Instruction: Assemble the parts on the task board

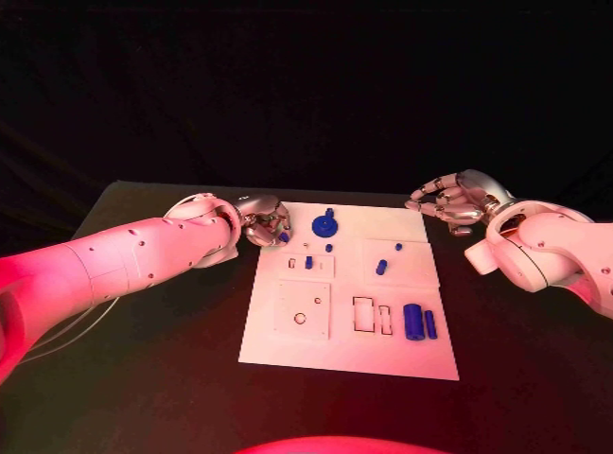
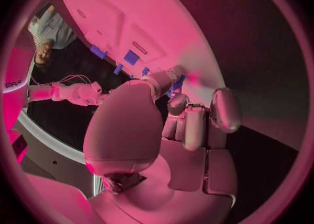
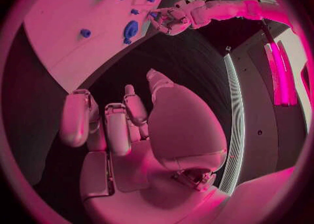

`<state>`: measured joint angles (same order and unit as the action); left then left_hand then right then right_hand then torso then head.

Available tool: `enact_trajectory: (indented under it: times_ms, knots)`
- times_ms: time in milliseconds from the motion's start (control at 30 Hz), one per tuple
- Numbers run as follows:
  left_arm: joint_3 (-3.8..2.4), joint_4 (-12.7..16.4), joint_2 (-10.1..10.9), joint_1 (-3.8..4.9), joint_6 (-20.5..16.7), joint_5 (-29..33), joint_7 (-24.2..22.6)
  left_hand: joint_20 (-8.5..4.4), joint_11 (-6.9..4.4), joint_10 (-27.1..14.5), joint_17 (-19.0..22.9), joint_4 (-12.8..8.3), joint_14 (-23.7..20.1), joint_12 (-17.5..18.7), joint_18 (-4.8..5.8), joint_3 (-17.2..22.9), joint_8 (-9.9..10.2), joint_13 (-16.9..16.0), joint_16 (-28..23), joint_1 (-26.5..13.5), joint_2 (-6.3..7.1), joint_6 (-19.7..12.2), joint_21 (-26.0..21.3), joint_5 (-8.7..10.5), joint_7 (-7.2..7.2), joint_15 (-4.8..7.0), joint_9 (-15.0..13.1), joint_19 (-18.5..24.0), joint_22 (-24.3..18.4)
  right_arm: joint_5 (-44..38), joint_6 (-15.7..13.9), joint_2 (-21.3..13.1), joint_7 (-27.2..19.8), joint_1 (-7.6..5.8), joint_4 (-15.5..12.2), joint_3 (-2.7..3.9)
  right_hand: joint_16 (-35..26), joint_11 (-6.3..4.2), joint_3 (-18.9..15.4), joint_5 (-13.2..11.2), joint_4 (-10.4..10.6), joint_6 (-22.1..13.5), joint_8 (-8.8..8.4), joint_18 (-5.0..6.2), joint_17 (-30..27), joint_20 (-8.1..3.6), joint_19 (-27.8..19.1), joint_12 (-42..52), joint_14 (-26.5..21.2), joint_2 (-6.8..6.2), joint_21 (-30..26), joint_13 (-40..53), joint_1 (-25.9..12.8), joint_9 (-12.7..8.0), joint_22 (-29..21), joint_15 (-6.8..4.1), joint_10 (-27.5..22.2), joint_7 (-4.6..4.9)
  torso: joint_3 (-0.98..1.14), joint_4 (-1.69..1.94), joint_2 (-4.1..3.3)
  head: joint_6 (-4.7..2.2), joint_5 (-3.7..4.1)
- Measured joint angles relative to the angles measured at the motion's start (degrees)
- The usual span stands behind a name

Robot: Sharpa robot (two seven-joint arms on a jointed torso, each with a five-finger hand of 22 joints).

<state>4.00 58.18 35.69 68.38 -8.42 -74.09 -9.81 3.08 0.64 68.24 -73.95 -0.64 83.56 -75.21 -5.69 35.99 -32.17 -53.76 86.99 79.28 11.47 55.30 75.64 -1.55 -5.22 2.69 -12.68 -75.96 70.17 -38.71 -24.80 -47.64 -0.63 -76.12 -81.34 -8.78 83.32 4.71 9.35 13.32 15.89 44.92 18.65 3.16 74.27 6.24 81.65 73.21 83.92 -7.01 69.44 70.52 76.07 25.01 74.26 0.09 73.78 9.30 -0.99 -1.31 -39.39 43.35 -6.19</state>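
**Left robot hand sits at the board's far-left corner, closest to the gear-shaped part**

The left robot hand (image 1: 263,227) is at the far-left corner of the task board (image 1: 287,345), its fingers curled in toward the board edge. In the left wrist view its fingertips (image 2: 171,75) reach right up to a small blue piece (image 2: 178,84) at that edge, but I cannot tell whether anything is pinched or merely touched.

Just to the right of that hand, near the board's far edge, stands the round blue gear-shaped part (image 1: 325,225), with a small peg (image 1: 309,262) a little nearer the robot in the left half of the board. Further right, toward the middle, a short blue piece (image 1: 382,268) lies tilted. Near the board's near-right corner two blue cylinders (image 1: 418,322) lie side by side, their long axes running from the near edge toward the far edge.

The right robot hand (image 1: 447,202) hovers off the board's far-right corner above the worktop (image 1: 143,378), fingers bent and apart, holding nothing.

The gear part lies directly beside the left hand and well apart from the right, so the left seems better placed for it; the cylinders are closer to the right arm's side.
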Motion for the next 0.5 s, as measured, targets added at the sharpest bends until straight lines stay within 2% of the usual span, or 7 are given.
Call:
enact_trajectory:
  times_ms: [100, 267, 300, 333, 500]
  knots:
    - [0.0, -0.15, -0.05, 0.0, 0.5, 0.16, 0.25, 0.0, 0.0, -0.01, 0.0, 0.0, 0.0, 0.0, 0.0, 0.0, 0.0, 0.01, 0.0, -0.58, -0.57, -0.01, -0.03, 0.0, -0.01, 0.0, 0.03, 0.0, -0.01, 0.0, -0.01, 0.01, 0.0, 0.0, 0.01, 0.0, 0.0, 0.0, 0.0, 0.0, 0.0, 0.0, 0.0, 0.0, 0.0, 0.0, 0.0, 0.0, 0.0, 0.0, 0.0, 0.0, 0.0, 0.0, 0.0, 0.0, 0.0, 0.0, 0.01, 0.03, 0.0, 0.02, 0.03]
    - [-0.07, -0.3, -0.14, 0.05, 1.02, 0.57, 0.71, 0.0, -0.02, -0.04, 0.0, 0.0, 0.0, 0.0, 0.0, 0.0, 0.01, 0.07, 0.0, -0.61, -0.6, -0.04, -0.03, 0.0, -0.01, 0.0, 0.05, 0.0, -0.01, 0.0, -0.02, 0.02, 0.0, 0.0, 0.01, 0.0, 0.0, 0.0, 0.0, 0.0, 0.0, 0.0, 0.0, 0.0, 0.0, 0.0, 0.0, 0.0, 0.0, 0.0, 0.0, 0.0, 0.0, 0.0, 0.0, 0.0, 0.0, 0.0, 0.01, 0.03, 0.0, 0.06, 0.04]
    - [-0.07, -0.32, -0.14, 0.06, 1.1, 0.67, 0.77, 0.0, -0.02, -0.04, 0.0, 0.0, 0.0, 0.0, 0.0, 0.0, 0.01, 0.09, 0.0, -0.62, -0.6, -0.82, -0.03, 0.0, -0.04, 0.0, 0.05, 0.0, -0.01, 0.0, -0.02, 0.02, 0.0, 0.0, 0.01, 0.0, 0.0, 0.0, 0.0, 0.0, 0.0, 0.0, 0.0, 0.0, 0.0, 0.0, 0.0, 0.0, 0.0, 0.0, 0.0, 0.0, 0.0, 0.0, 0.0, 0.0, 0.0, 0.0, 0.01, 0.03, 0.0, 0.07, 0.04]
    - [-0.07, -0.36, -0.14, 0.06, 1.19, 0.76, 0.85, 0.0, -0.02, -0.05, 0.0, -0.01, 0.0, 0.01, 0.0, 0.0, 0.01, 0.16, 0.0, -1.26, -1.25, -1.36, -0.04, 0.0, -0.09, -0.01, 0.03, 0.0, -0.02, 0.0, -0.02, 0.02, 0.0, 0.01, 0.01, 0.01, 0.0, 0.0, 0.0, 0.0, 0.0, 0.0, 0.0, 0.0, 0.0, 0.0, 0.0, 0.0, 0.0, 0.0, 0.0, 0.0, 0.0, 0.0, 0.0, 0.0, 0.0, 0.0, 0.01, 0.03, 0.0, 0.07, 0.03]
    - [-0.05, -0.54, -0.14, 0.05, 1.49, 1.33, 0.99, 0.01, -0.02, -0.06, 0.0, -0.5, 0.0, 0.01, 0.0, 0.49, 0.02, 0.47, 0.0, -1.28, -1.27, -1.38, -0.04, 0.0, -0.1, -0.01, 0.05, 0.0, -0.02, 0.0, -0.03, 0.03, -0.01, 0.01, 0.03, 0.01, 0.0, 0.0, 0.0, 0.0, 0.0, 0.0, 0.0, 0.0, 0.0, 0.0, 0.0, 0.0, 0.0, 0.0, 0.0, 0.0, 0.0, 0.0, 0.0, 0.0, 0.0, 0.0, 0.01, 0.03, 0.0, 0.08, -0.01]
